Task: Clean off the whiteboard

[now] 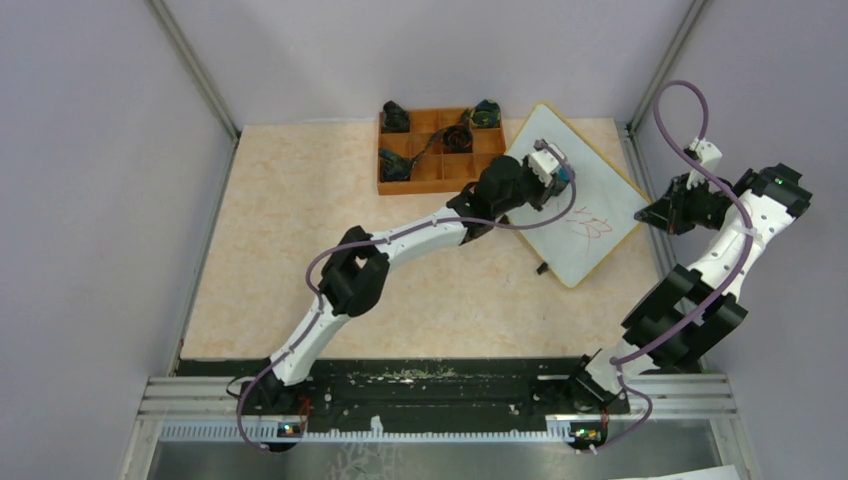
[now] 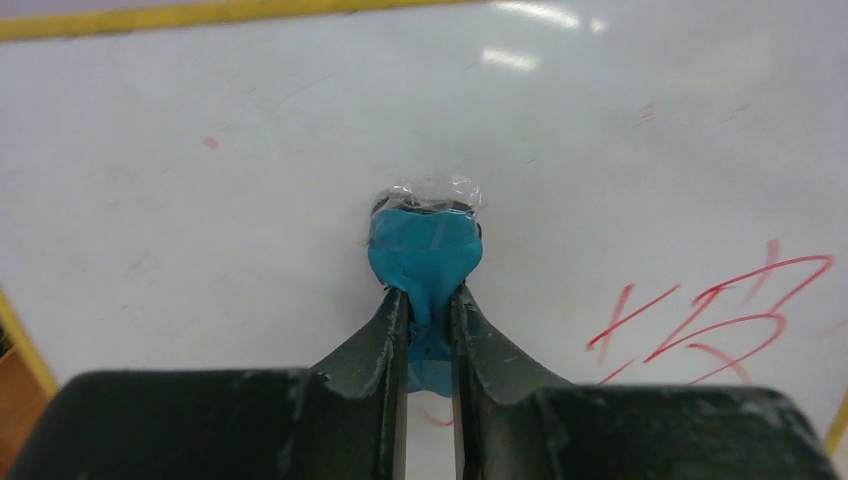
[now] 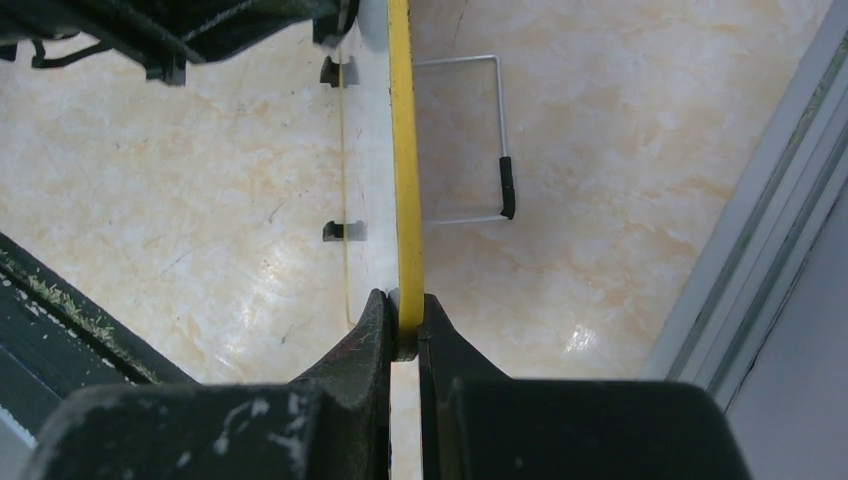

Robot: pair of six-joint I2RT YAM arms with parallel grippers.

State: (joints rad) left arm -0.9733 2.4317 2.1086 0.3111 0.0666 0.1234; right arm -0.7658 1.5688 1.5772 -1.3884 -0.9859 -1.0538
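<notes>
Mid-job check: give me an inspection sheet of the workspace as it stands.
Surface: beige marbled table.
Job's things: whiteboard propped on its stand, red marks not yet erased.
Clutter: orange tray holding dark items, beside the board.
Grippers: left gripper shut on blue eraser at the board face; right gripper shut on the yellow frame.
Cables: purple cables loop along both arms.
Surroundings: grey walls.
</notes>
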